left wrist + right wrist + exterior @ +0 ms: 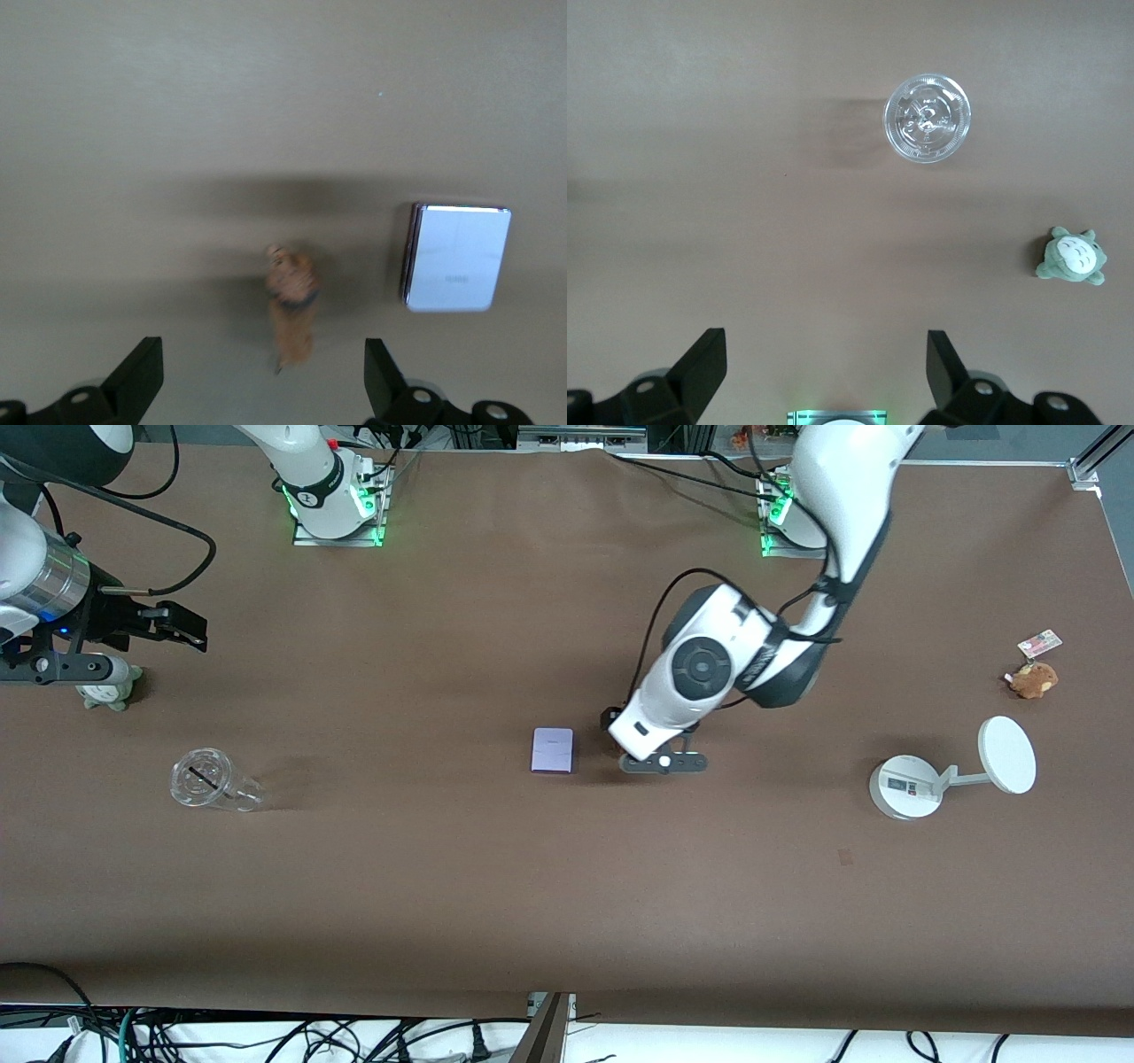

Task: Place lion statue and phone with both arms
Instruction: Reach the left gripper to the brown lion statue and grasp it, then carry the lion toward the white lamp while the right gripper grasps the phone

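Observation:
The phone [553, 750] [456, 257], a pale lavender rectangle, lies flat at the table's middle. The lion statue [292, 310], small and reddish-brown, lies on the table beside the phone. It shows blurred in the left wrist view, and in the front view the left hand hides it. My left gripper [663, 764] [264, 367] hangs low over the statue, open, its fingers wide on either side without touching it. My right gripper [182, 627] [826, 363] is open and empty, up over the right arm's end of the table.
A clear plastic cup [213, 781] [928, 118] and a grey-green plush [111, 691] [1072, 257] are at the right arm's end. A white round-based stand [908, 786] and a tan plush with a tag [1033, 678] are at the left arm's end.

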{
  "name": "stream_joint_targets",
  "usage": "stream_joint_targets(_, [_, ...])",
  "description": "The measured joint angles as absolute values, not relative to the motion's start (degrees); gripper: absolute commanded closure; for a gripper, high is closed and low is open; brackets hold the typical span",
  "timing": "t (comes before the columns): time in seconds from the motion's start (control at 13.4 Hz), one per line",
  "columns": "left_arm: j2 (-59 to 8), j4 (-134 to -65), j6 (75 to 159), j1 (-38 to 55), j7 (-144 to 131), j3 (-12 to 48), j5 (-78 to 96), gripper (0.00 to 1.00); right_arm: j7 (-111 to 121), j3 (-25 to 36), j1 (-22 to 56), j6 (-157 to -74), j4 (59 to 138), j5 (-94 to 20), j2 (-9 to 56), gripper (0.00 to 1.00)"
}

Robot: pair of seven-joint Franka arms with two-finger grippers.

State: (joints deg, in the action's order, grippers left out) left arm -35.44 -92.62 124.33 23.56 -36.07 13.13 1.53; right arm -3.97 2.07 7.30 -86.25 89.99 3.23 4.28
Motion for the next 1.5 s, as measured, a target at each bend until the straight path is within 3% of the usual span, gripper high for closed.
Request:
stream_joint_targets(0.37, [-39.25,-96.43,132.83,26.57,-38.72,13.01,0.12,0.0,-3.97,2.07,7.29,-86.23,89.99,3.23,4.28,0.0])
stream_joint_targets(0.45, [-39.83,-96.49,133.77,26.91,-39.32,13.0,-1.07,0.05,-3.97,2.07,7.29,-86.23,89.99,3.22,4.28,0.0])
stream_joint_targets(0.6, [-40.46,-96.49,134.71,27.08,-40.23,12.91,-2.8,0.48,-3.97,2.07,7.29,-86.2,89.99,3.22,4.28,0.0])
stream_joint_targets(0.75, [-40.46,-96.48,134.77,27.08,-40.3,12.78,-3.04,0.75,-3.97,2.07,7.29,-86.17,89.99,3.22,4.3,0.0])
stream_joint_targets(0.9, [-40.45,-96.48,134.77,27.05,-40.33,12.65,-3.07,0.96,-3.97,2.07,7.29,-85.83,89.99,3.22,4.53,0.0])
stream_joint_targets(1.12, [-39.72,-96.1,132.91,26.79,-40.35,12.09,-3.08,0.99,-4.0,2.07,7.29,-84.5,89.99,3.2,4.95,0.0])
stream_joint_targets(1.5, [-31.5,-94.57,120.02,21.08,-39.8,11.57,-3.34,0.98,-3.98,2.05,7.33,-84.44,89.99,3.17,5.02,0.0])
